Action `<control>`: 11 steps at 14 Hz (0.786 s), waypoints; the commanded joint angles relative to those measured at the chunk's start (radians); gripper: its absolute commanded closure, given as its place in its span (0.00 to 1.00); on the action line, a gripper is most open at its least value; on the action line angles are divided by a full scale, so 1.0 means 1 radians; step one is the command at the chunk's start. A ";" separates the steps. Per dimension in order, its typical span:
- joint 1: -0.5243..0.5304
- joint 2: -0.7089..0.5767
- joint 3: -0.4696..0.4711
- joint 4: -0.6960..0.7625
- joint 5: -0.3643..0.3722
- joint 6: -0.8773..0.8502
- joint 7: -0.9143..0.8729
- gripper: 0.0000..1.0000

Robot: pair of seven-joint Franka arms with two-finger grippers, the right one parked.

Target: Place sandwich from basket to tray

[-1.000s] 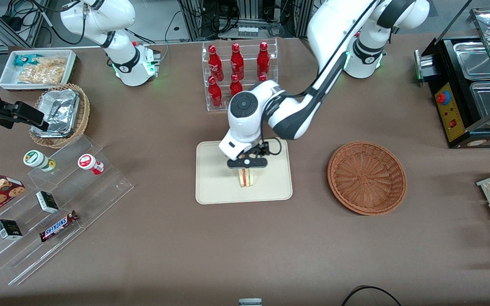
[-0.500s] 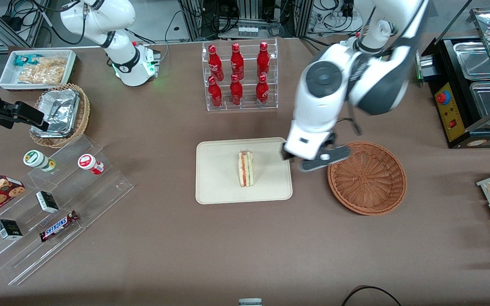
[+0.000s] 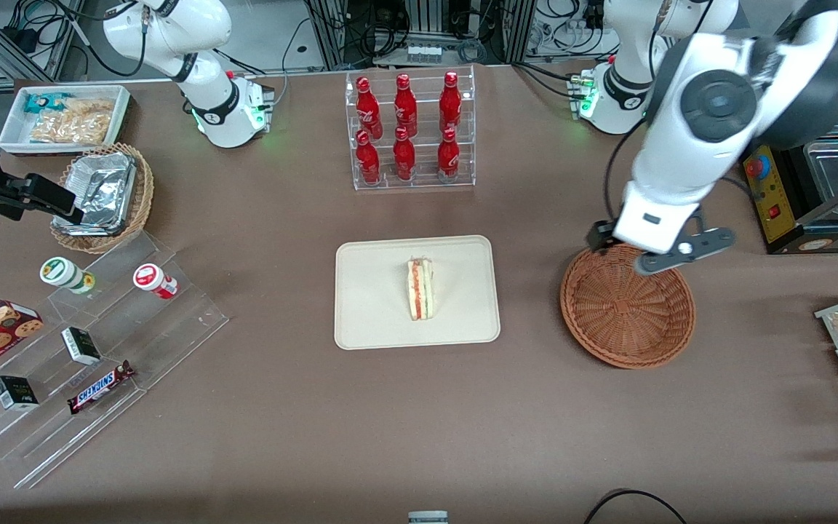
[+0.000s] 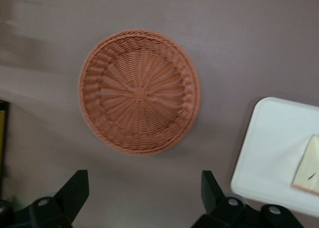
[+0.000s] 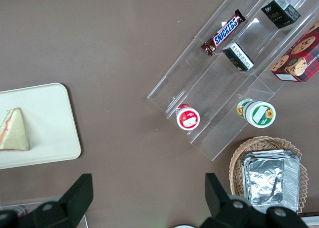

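Observation:
The sandwich [image 3: 420, 289] lies on its side near the middle of the cream tray [image 3: 375, 306], with nothing touching it. The reddish-brown wicker basket [image 3: 627, 313] sits beside the tray toward the working arm's end and holds nothing. My left gripper [image 3: 663, 251] hangs well above the table, over the basket's rim farther from the front camera. It is open and holds nothing. In the left wrist view its two dark fingers stand wide apart around the gripper [image 4: 143, 188], with the basket [image 4: 139, 91], a corner of the tray [image 4: 269, 153] and the sandwich [image 4: 308, 165] below. The right wrist view shows the sandwich [image 5: 12, 130] on the tray [image 5: 50, 118].
A clear rack of red bottles [image 3: 408, 131] stands farther from the front camera than the tray. An acrylic stepped shelf with snacks [image 3: 84, 349], a tan basket with foil [image 3: 102, 196] and a white bin [image 3: 62, 116] lie toward the parked arm's end. A black appliance [image 3: 804, 160] stands near the basket.
The gripper rose from above the sandwich on the tray and swung away to above the basket. The sandwich stays on the tray.

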 commanded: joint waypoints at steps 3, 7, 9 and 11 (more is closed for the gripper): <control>0.154 -0.099 -0.012 -0.030 -0.049 -0.105 0.289 0.00; 0.236 -0.131 -0.010 -0.027 -0.077 -0.130 0.434 0.00; 0.276 -0.137 -0.010 -0.023 -0.086 -0.142 0.489 0.00; 0.281 -0.134 -0.010 -0.010 -0.094 -0.140 0.495 0.00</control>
